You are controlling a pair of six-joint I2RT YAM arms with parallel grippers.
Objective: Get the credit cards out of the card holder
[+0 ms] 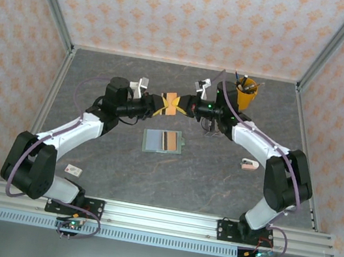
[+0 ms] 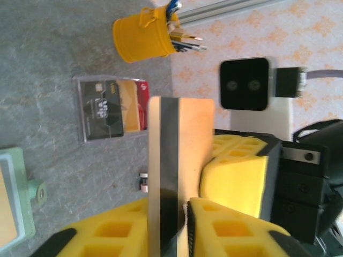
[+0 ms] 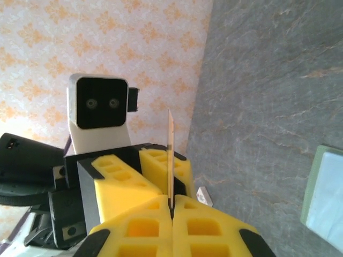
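While it hangs mid-air at far centre, tan credit card (image 1: 172, 102) pinched between right gripper (image 3: 171, 202) fingers (seen edge-on), left gripper (image 2: 170, 214) fingers flanking it, grip unclear, card holder (image 1: 163, 141) lying open on table (image 1: 217, 175), just nearer

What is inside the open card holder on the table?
The card holder holds one tan card with a dark stripe, in its right half. Any cards beneath it or deeper in the pockets are covered.
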